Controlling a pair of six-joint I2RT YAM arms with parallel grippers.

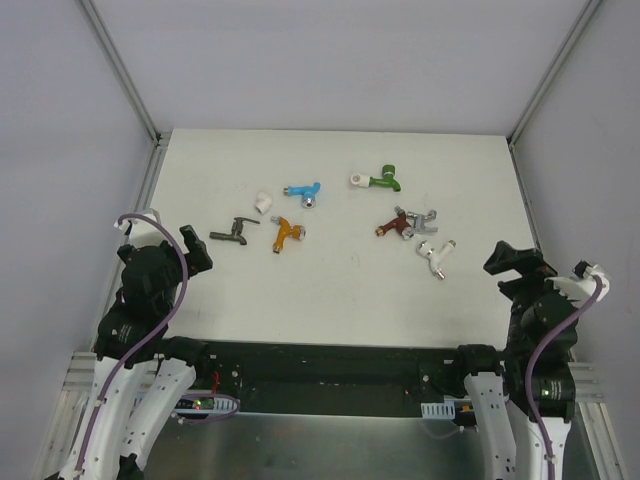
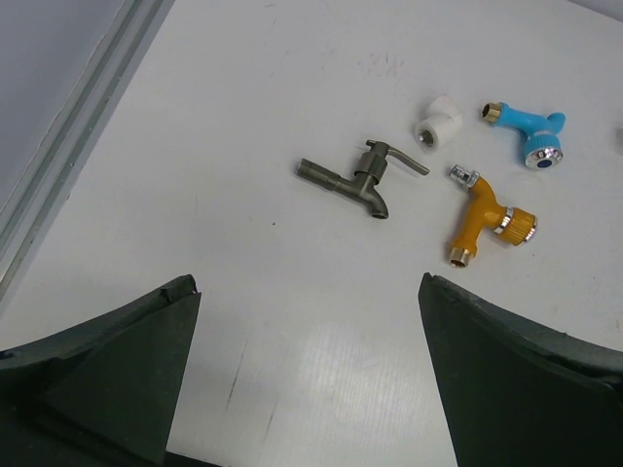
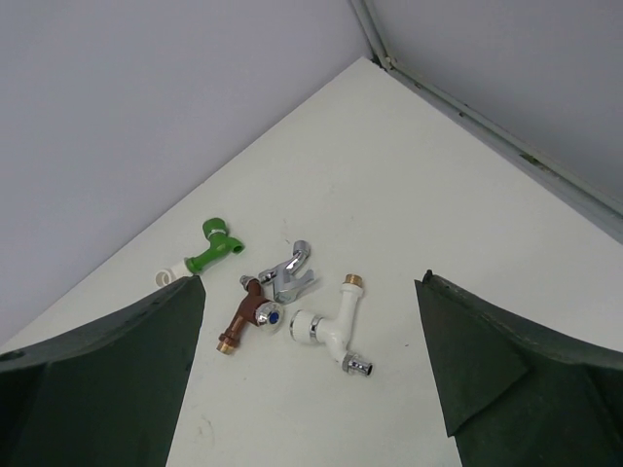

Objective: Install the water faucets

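- Water faucets (image 1: 284, 234) lie loose on the white table (image 1: 330, 290), none held.
- Left gripper (image 2: 310, 284) and right gripper (image 3: 310, 282): jaws spread, empty.
- Left group: dark grey faucet (image 2: 358, 181), orange faucet (image 2: 484, 220), blue faucet (image 2: 527, 127).
- Right group: green faucet (image 3: 216, 249), reddish-brown faucet (image 3: 247, 318), silver faucet (image 3: 291, 271), white faucet (image 3: 334, 321).
- White pipe fitting (image 2: 439, 122) sits near the blue faucet.

The white table (image 1: 330, 300) carries loose taps; from its centre, the dark grey faucet (image 1: 235, 234) and orange faucet (image 1: 284, 234) lie at nine o'clock; the blue faucet (image 1: 303, 192) and a white pipe fitting (image 1: 263, 202) at eleven; the green faucet (image 1: 383, 180) at one; the reddish-brown faucet (image 1: 390, 226) and silver faucet (image 1: 420, 220), touching, at three; the white faucet (image 1: 434, 256) at four.
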